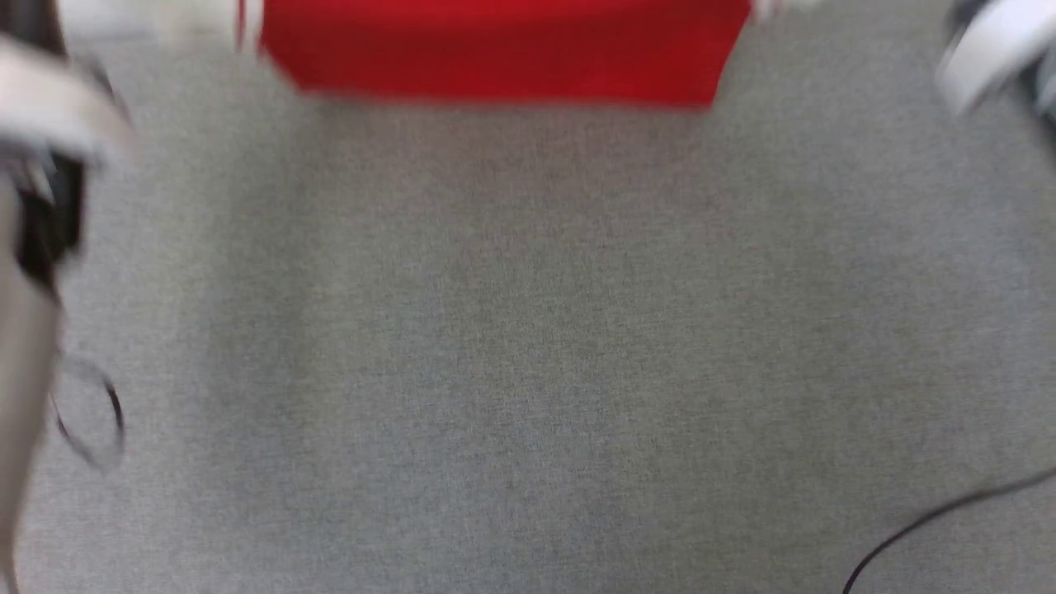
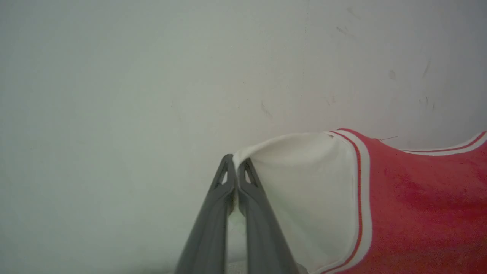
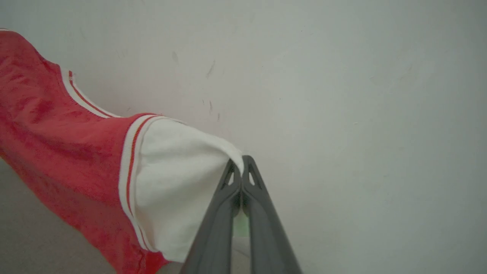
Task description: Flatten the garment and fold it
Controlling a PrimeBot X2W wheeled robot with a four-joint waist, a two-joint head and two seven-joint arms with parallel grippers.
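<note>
The red jersey T-shirt with white sleeves [image 1: 503, 49] was at the far middle of the head view, beyond the grey carpeted floor [image 1: 528, 346] that spread before the robot. A thin black cable [image 1: 932, 520] lay on that floor at the near right.

The left gripper with long dark fingers [image 2: 237, 161] was pinched on the edge of one white sleeve [image 2: 304, 190], with the shirt's body running off to its right in the left wrist view. The right gripper [image 3: 239, 161] was pinched on the other sleeve [image 3: 179, 182], with the body running off to its left. A pale plain wall [image 2: 152, 76] stood behind the shirt.
</note>
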